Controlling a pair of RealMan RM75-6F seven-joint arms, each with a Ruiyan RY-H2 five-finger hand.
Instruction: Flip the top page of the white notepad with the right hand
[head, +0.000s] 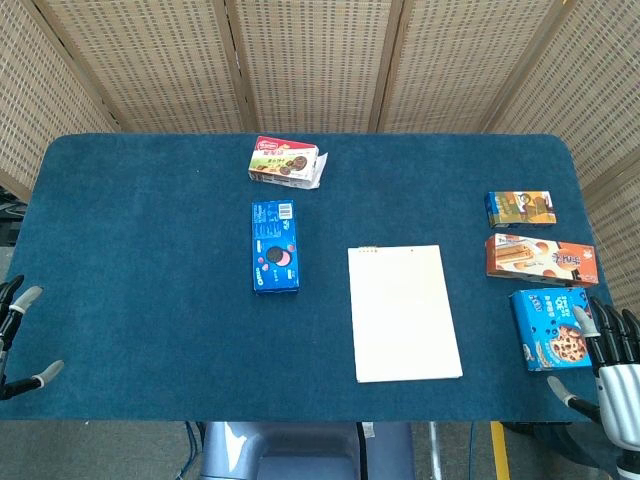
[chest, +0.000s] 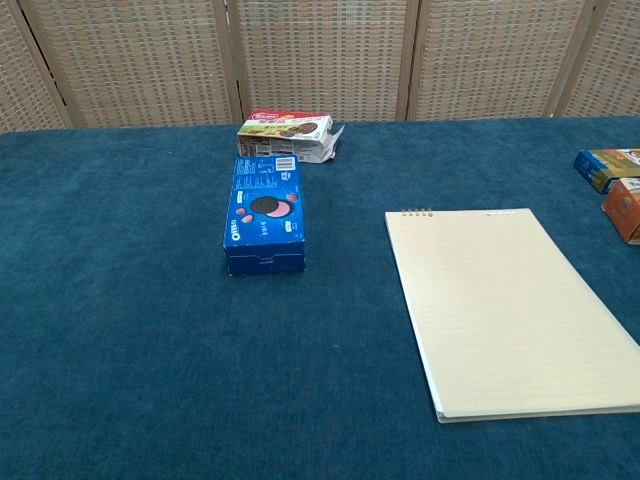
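Note:
The white notepad (head: 403, 312) (chest: 508, 308) lies flat and closed on the blue table, its spiral binding along the far edge. My right hand (head: 610, 368) hovers at the table's front right corner, fingers spread and empty, well to the right of the notepad. My left hand (head: 18, 340) shows at the front left edge, fingers apart, holding nothing. Neither hand appears in the chest view.
A blue Oreo box (head: 275, 246) (chest: 265, 214) lies left of the notepad, with a red cookie box (head: 285, 163) (chest: 287, 136) behind it. Three snack boxes line the right side: orange-blue (head: 520, 208), orange wafer (head: 541, 259), and blue cookie (head: 551, 329). Wicker screens (head: 320, 60) stand behind the table.

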